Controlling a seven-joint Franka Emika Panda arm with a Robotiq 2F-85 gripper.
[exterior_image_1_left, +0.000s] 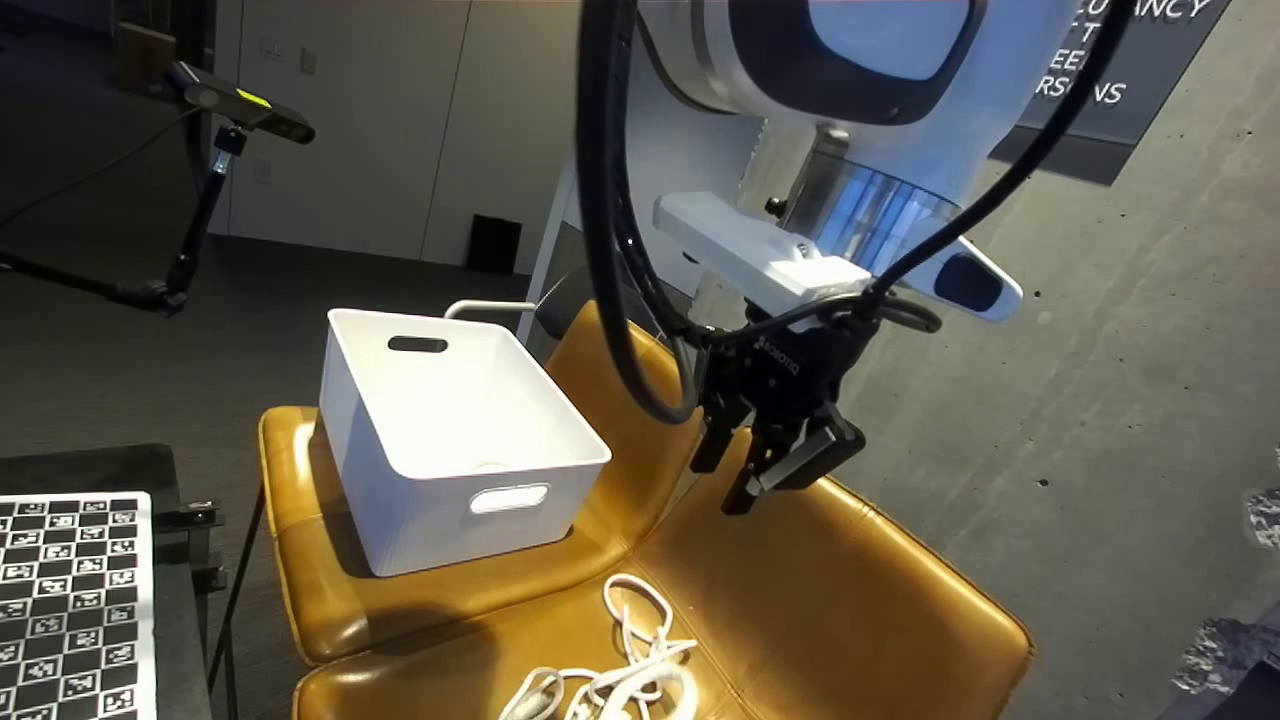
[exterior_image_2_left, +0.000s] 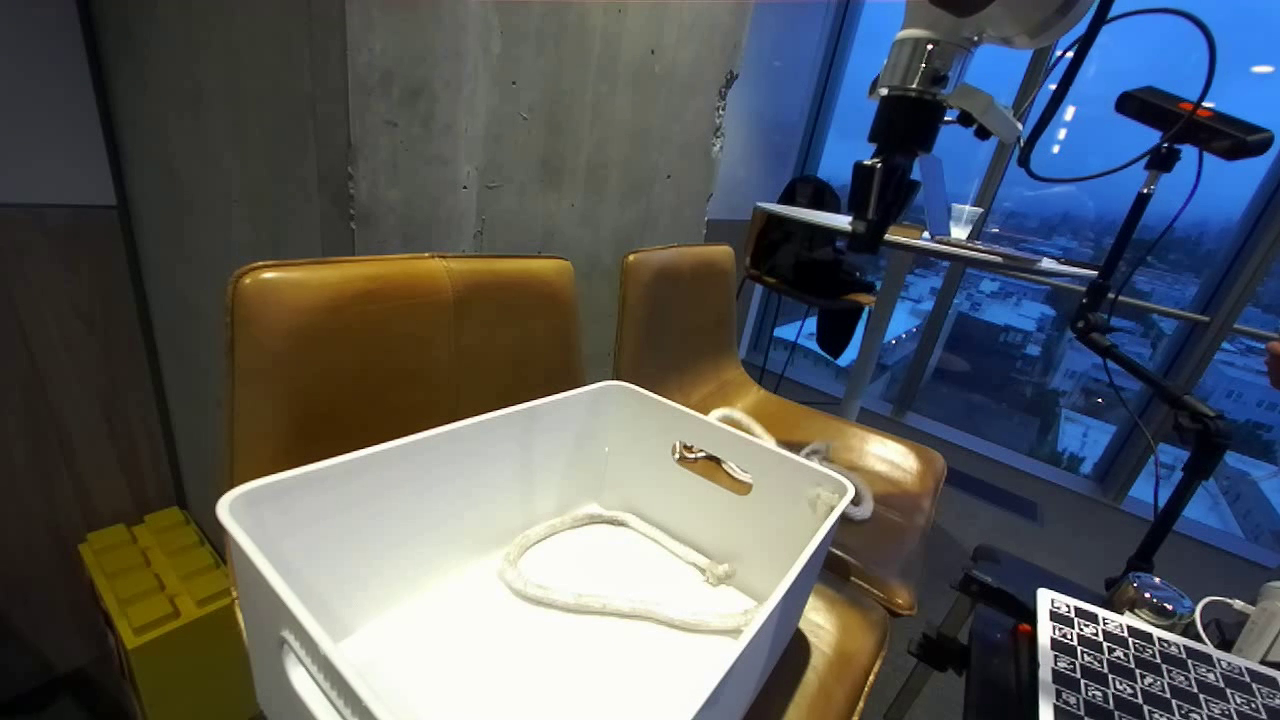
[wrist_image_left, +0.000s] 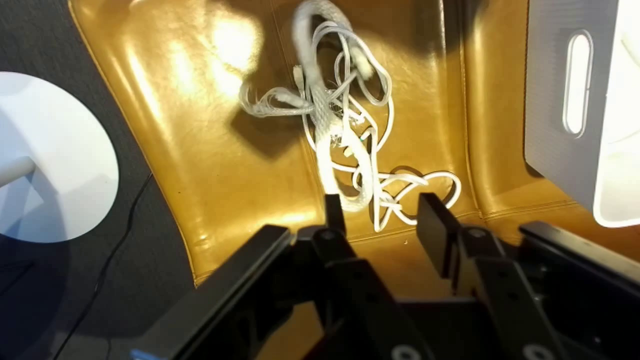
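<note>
The gripper (wrist_image_left: 384, 215) hangs with jaws partway apart, holding and touching nothing, above the chair (wrist_image_left: 200, 165), where a white rope (wrist_image_left: 324, 119) lies tangled with thin cords (wrist_image_left: 375, 170), near the white box (wrist_image_left: 550, 100).

A bin (exterior_image_1_left: 440, 520) is being carried by one chair (exterior_image_1_left: 430, 597), a rope (exterior_image_2_left: 630, 606) being enclosed in it. By the adjoining chair (wrist_image_left: 190, 150), another rope (wrist_image_left: 322, 115) and cables (wrist_image_left: 376, 205) are being borne, nearer its bin-side edge.
</note>
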